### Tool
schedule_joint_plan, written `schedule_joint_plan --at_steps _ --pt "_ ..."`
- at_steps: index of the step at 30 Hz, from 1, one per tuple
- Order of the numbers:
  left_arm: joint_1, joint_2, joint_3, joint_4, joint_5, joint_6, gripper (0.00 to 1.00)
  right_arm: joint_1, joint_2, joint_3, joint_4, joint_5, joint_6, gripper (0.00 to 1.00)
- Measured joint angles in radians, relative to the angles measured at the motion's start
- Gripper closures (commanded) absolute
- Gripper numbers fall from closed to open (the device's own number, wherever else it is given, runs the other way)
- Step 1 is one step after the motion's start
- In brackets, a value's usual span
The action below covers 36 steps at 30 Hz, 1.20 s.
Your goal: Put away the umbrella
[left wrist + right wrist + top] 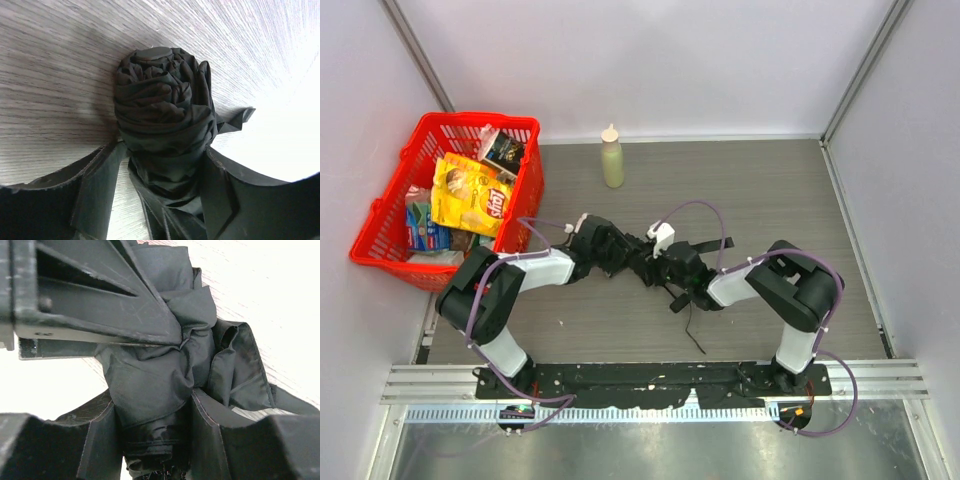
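Left pincer (pixel 162 152) is open, right pincer (pixel 152 402) clenches the bunched umbrella (pixel 160 95), its handle indiscernible.

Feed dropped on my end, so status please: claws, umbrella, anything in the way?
Left claw open around umbrella. Right claw shut on it, close beside. Umbrella bunched between them. Red basket far left, bottle at back, both apart from it.

The folded fabric umbrella (pixel 165 115) is plain black, the wood-grain worktop (pixel 770 200) streaked grey, the plastic lattice basket (pixel 470 118) red, the snack bag (pixel 470 195) yellow, the squeeze bottle (pixel 612 160) cream.
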Motion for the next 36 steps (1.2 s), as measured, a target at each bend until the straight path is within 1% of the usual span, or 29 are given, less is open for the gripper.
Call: schedule_joint_plan --at_steps 3,5,8,9,10,11,13,14,17,18,19,20,21,22,23,24,25,26,29,31,32,33,36 --pt "-0.002 -0.010 0.000 -0.003 -0.010 0.019 0.29 -0.058 0.000 -0.038 0.077 -0.144 0.086 0.99" --pt "-0.003 -0.011 0.000 0.000 -0.013 0.025 0.28 -0.087 0.005 -0.043 0.097 -0.225 0.147 0.99" --pt "-0.005 -0.010 0.000 0.003 -0.019 0.030 0.30 -0.113 0.024 -0.043 0.127 -0.330 0.236 0.99" --pt "-0.006 -0.009 0.000 0.003 -0.022 0.030 0.34 -0.122 0.034 -0.043 0.145 -0.362 0.269 0.99" --pt "-0.007 -0.008 0.000 0.003 -0.024 0.031 0.37 -0.132 0.045 -0.043 0.162 -0.393 0.301 0.99" --pt "-0.007 -0.004 0.001 0.002 -0.026 0.032 0.45 -0.144 0.057 -0.042 0.179 -0.423 0.332 0.99" --pt "-0.008 0.006 0.003 0.003 -0.032 0.035 0.72 -0.162 0.077 -0.042 0.214 -0.467 0.384 0.99" --pt "-0.009 0.012 0.006 0.006 -0.036 0.033 0.79 -0.172 0.089 -0.042 0.232 -0.488 0.409 0.99" --pt "-0.009 0.020 0.004 0.033 -0.033 0.018 0.96 -0.206 0.127 -0.042 0.292 -0.560 0.491 0.99" --pt "-0.009 0.019 -0.001 0.044 -0.032 0.012 0.99 -0.213 0.137 -0.041 0.307 -0.576 0.510 0.99" --pt "-0.009 0.017 -0.006 0.055 -0.029 0.008 1.00 -0.220 0.142 -0.040 0.315 -0.591 0.528 0.98" --pt "-0.009 0.015 -0.011 0.062 -0.028 0.010 1.00 -0.222 0.143 -0.039 0.314 -0.596 0.535 0.89" --pt "-0.009 0.014 -0.019 0.069 -0.031 0.009 1.00 -0.223 0.143 -0.034 0.301 -0.599 0.539 0.85" --pt "-0.009 0.014 -0.025 0.078 -0.031 0.007 1.00 -0.224 0.140 -0.026 0.277 -0.604 0.536 0.73" --pt "-0.009 0.013 -0.030 0.083 -0.031 0.007 1.00 -0.224 0.130 -0.012 0.234 -0.607 0.530 0.66" --pt "-0.008 0.012 -0.035 0.089 -0.032 0.006 1.00 -0.222 0.114 0.004 0.176 -0.606 0.512 0.54" --pt "-0.008 0.011 -0.039 0.093 -0.032 0.006 1.00 -0.218 0.093 0.018 0.113 -0.596 0.495 0.35" --pt "-0.008 0.010 -0.042 0.096 -0.030 0.006 1.00 -0.213 0.073 0.029 0.055 -0.584 0.474 0.28" --pt "-0.011 0.006 -0.047 0.096 -0.035 0.009 1.00 -0.178 -0.050 0.066 -0.198 -0.511 0.385 0.25" --pt "-0.011 0.006 -0.045 0.093 -0.032 0.006 1.00 -0.140 -0.140 0.089 -0.360 -0.420 0.314 0.23" --pt "-0.011 0.008 -0.041 0.086 -0.031 0.005 1.00 -0.122 -0.173 0.101 -0.415 -0.383 0.284 0.23" --pt "-0.011 0.009 -0.034 0.074 -0.030 0.002 1.00 -0.086 -0.214 0.115 -0.478 -0.315 0.240 0.22" --pt "-0.011 0.017 -0.008 0.028 -0.022 -0.015 1.00 0.040 -0.286 0.146 -0.550 -0.130 0.128 0.21"
